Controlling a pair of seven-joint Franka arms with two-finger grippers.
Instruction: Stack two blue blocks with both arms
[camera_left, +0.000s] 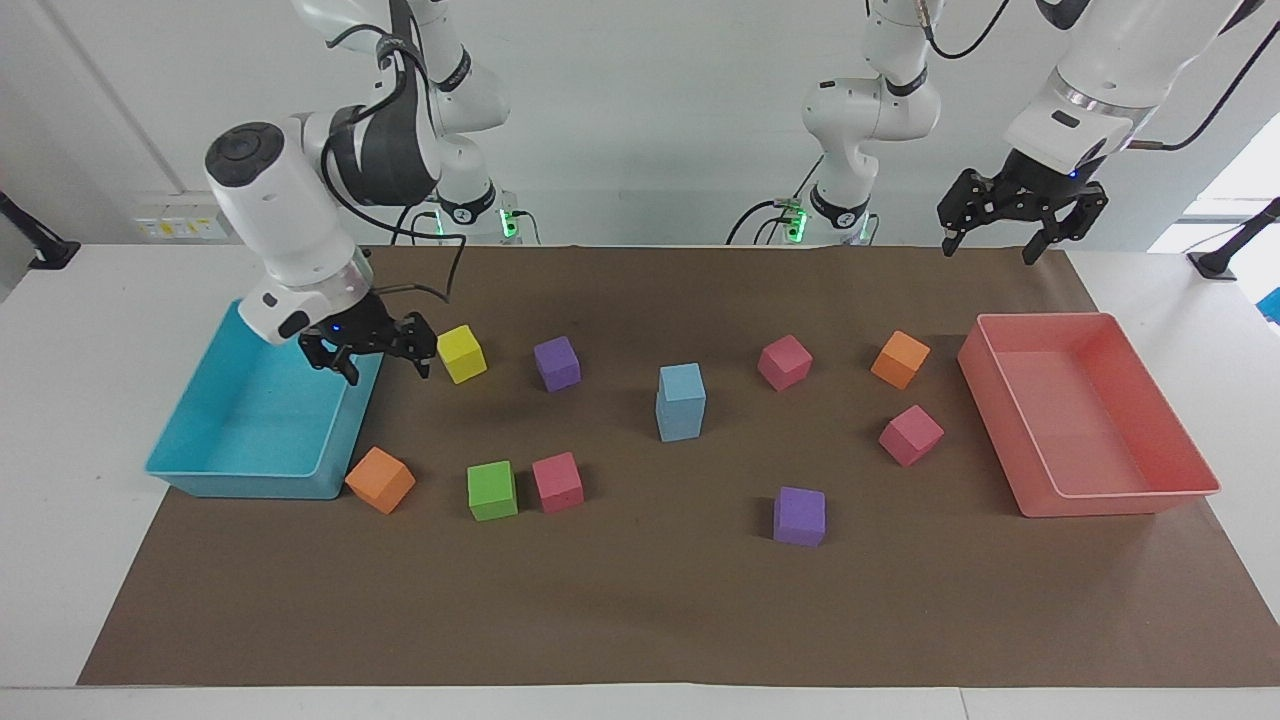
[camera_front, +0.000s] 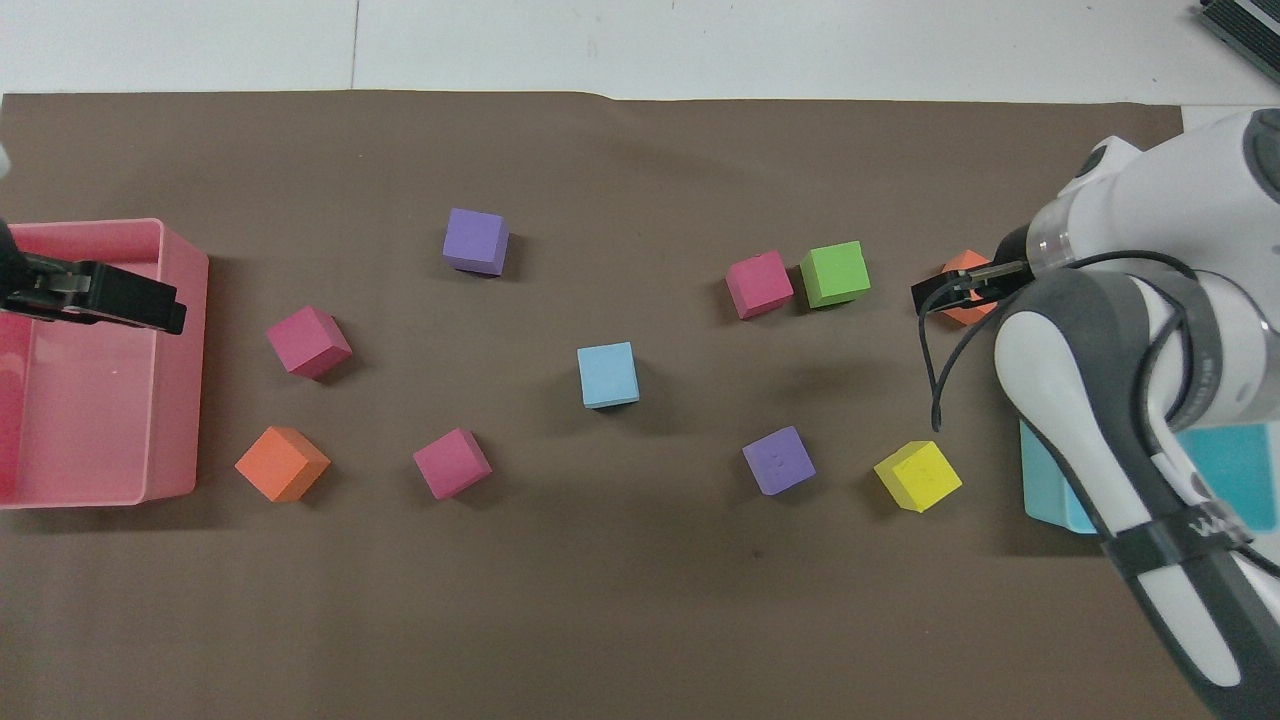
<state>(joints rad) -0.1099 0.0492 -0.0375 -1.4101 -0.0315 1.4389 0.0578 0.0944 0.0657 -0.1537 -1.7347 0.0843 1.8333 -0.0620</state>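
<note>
The two blue blocks stand stacked at the middle of the brown mat, the upper block (camera_left: 683, 382) on the lower block (camera_left: 677, 421); from overhead only the upper block's top (camera_front: 608, 374) shows. My right gripper (camera_left: 385, 368) is open and empty, over the orange cube by the turquoise tray; it also shows in the overhead view (camera_front: 925, 295). My left gripper (camera_left: 988, 250) is open and empty, raised over the mat's edge by the pink tray; in the overhead view (camera_front: 165, 310) it covers part of that tray. Neither gripper touches the stack.
A turquoise tray (camera_left: 250, 482) stands at the right arm's end, a pink tray (camera_left: 1100, 496) at the left arm's end. Loose cubes lie around the stack: yellow (camera_left: 461, 353), purple (camera_left: 556, 362), pink (camera_left: 784, 361), orange (camera_left: 900, 359), pink (camera_left: 911, 435), purple (camera_left: 799, 516), pink (camera_left: 557, 481), green (camera_left: 492, 490), orange (camera_left: 380, 479).
</note>
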